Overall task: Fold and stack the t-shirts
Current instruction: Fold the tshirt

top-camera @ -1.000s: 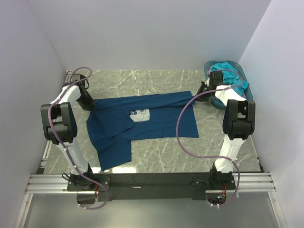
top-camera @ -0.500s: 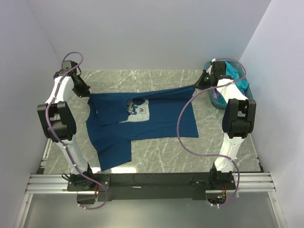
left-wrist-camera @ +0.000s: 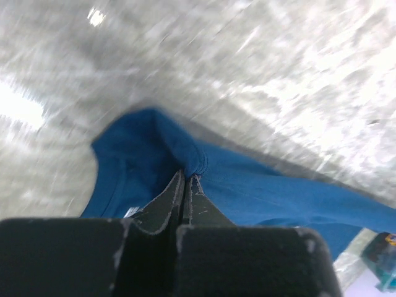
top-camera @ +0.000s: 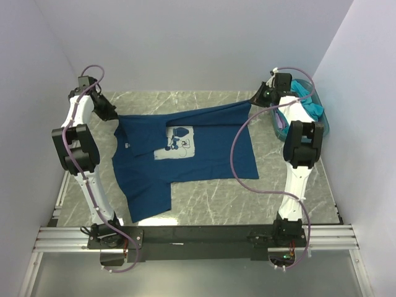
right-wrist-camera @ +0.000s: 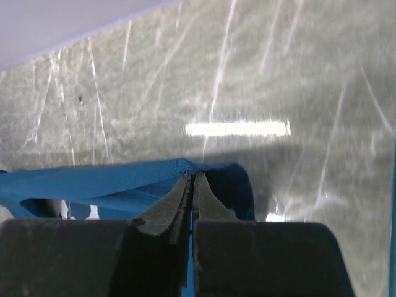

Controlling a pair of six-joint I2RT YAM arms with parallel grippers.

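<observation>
Tension is what matters now: the left pincer and the right pincer are each clamped shut on a far corner of the navy shirt. Its far edge hangs taut between them above the tabletop, while the rest lies flat, print up, one sleeve trailing toward the near left. To do this step well, I judge both arms should travel together at one height, so the edge lands straight with no bunching under the print. Only the top view shows the whole shirt, its creases, and the turquoise shirt heaped in the basket at the far right. Only the wrist views show the grips: each pair of fingers pinches a thin fold right at the tips, a shallow hold that might slip under a hard pull
</observation>
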